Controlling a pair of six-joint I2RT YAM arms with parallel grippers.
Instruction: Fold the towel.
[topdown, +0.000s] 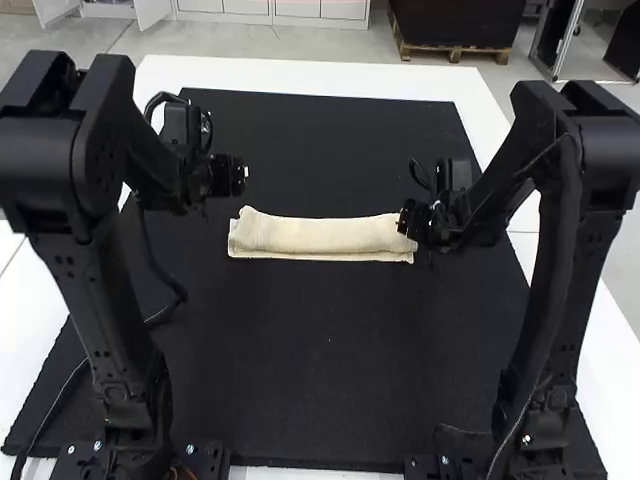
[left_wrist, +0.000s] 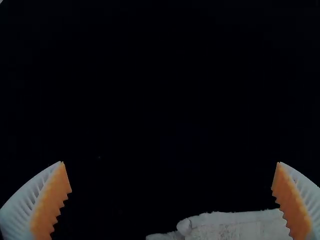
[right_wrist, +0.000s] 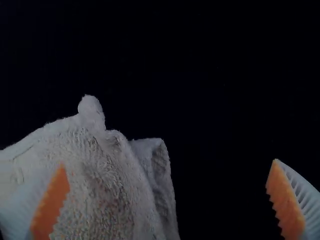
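Towel (topdown: 320, 235) is a folded strip from above, the right wrist view baring fuzzy layers, both arms' jaws spread.

Bright high view; both wrist views dim, blacks crushed

Black blocky arms (topdown: 112, 330), looping dark cables (topdown: 165, 290), silvery screws (topdown: 98, 445), white ribbed fingers (left_wrist: 304, 195), orange serrated pads (left_wrist: 52, 200)

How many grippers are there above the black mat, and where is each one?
2. The left gripper is beyond the towel's left end, toward the far side; the right gripper is at its right end.
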